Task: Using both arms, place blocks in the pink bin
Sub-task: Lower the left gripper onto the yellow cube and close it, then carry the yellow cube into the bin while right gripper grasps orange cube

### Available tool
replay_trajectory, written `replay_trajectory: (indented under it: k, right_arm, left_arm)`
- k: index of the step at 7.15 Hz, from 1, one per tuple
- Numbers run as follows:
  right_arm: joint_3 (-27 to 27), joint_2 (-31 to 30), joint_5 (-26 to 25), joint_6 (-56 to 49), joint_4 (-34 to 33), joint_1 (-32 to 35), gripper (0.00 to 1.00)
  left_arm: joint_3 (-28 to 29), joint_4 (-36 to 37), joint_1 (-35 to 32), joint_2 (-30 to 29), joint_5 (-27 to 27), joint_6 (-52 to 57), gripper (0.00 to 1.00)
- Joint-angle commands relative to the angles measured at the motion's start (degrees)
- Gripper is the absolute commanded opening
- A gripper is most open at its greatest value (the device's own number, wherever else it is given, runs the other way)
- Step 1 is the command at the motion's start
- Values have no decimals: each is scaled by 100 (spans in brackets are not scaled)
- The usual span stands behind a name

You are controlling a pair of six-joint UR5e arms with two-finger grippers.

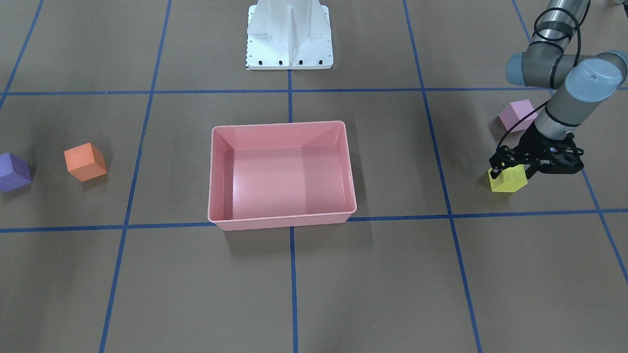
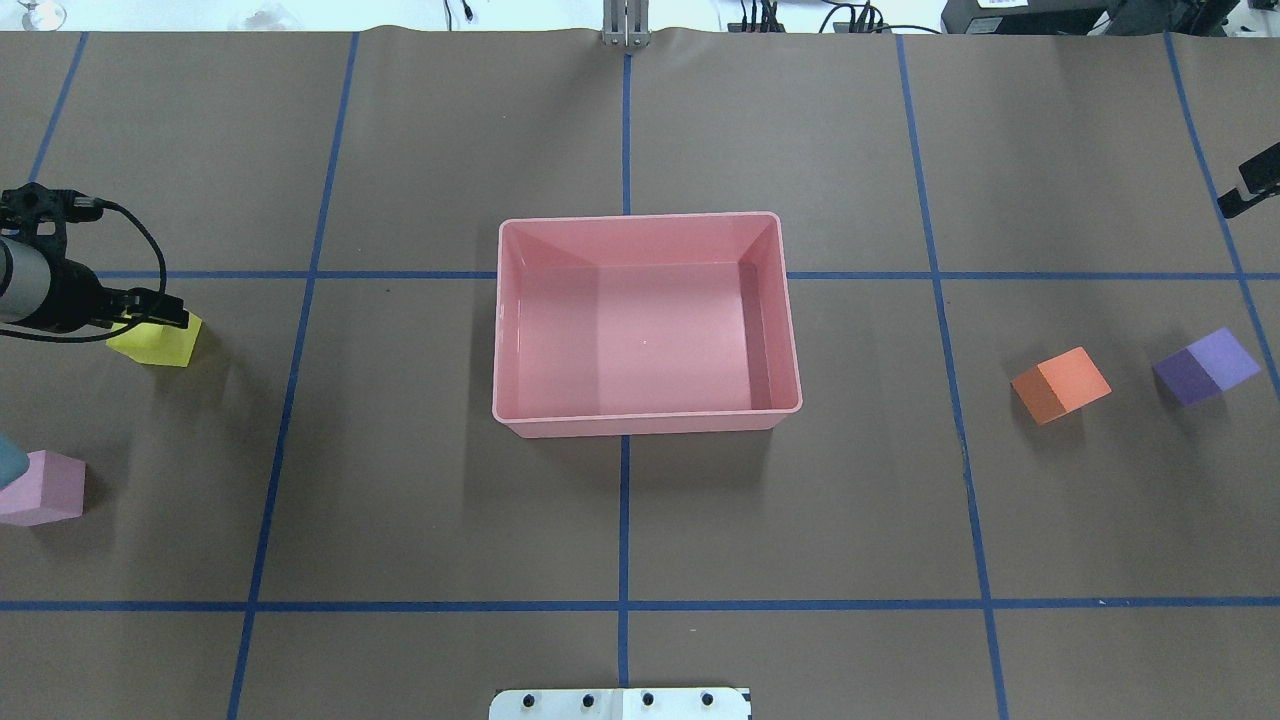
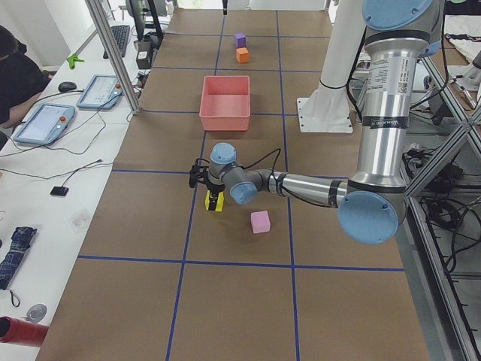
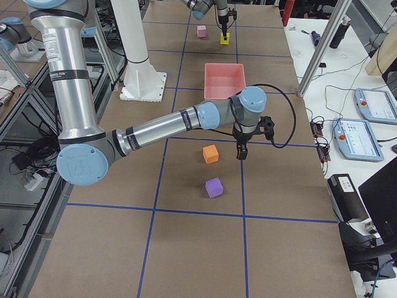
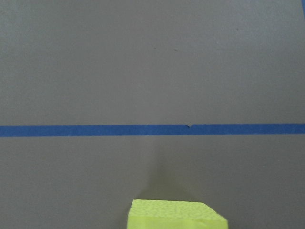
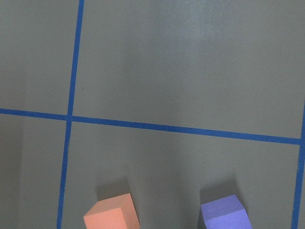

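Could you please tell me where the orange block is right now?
In the overhead view the orange block sits on the robot's right side, between the pink bin and the purple block, nearer the purple one.

Brown paper (image 3: 150, 226) w/ blue grid lies under L pincer (image 3: 214, 197); one tape line (image 5: 152, 130) crosses just ahead of it. White pedestal base (image 3: 325, 116) stands well beyond the pincer, robot side. On the opposite side, off the paper, is a white bench (image 3: 45, 226). Tablet (image 3: 98, 90), 2nd tablet (image 3: 45, 124) and mouse (image 3: 68, 86) lie on it, further along than the pincer. Folded umbrella (image 3: 13, 256) and red cylinder (image 3: 19, 331) lie well back the other way. Person (image 3: 15, 71) in black sits by the tablets.
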Motion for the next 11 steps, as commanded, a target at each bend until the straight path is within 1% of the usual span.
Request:
replay_trajectory:
  k: [1,2,3,5,6,7,8,9,10,11]
  right_arm:
    - [3,0,0,9,0,-19,100]
    - [46,18,0,70,0,-28,100]
    - [64,148,0,271,0,-80,100]
    - [213,324,0,780,9,-404,100]
    - [310,517,-9,1174,9,-676,100]
    - [337,675,-139,1604,9,-1009,100]
    - [328,599,-454,1626,322,-1308,100]
    - [319,180,-762,1730,1047,-1633,100]
    - [302,-94,-1191,2088,1777,-2002,100]
    - [302,-314,-1587,2066,1906,-2328,100]
  left_arm:
    - [45,1,81,19,2,-29,63]
    - [10,1,63,45,2,-151,18]
    - [-121,35,46,89,-59,-179,0]
    - [-454,176,-42,81,-147,-188,0]
    - [-561,385,-390,-6,-574,-196,0]
    - [-866,640,-611,-51,-917,-431,0]
    - [-1095,1103,-614,-434,-929,-1008,0]
    - [-1272,1674,-614,-908,-921,-1423,0]
    - [-1535,2236,-596,-1374,-930,-1818,0]
    - [-1668,2825,-561,-1874,-930,-2101,0]
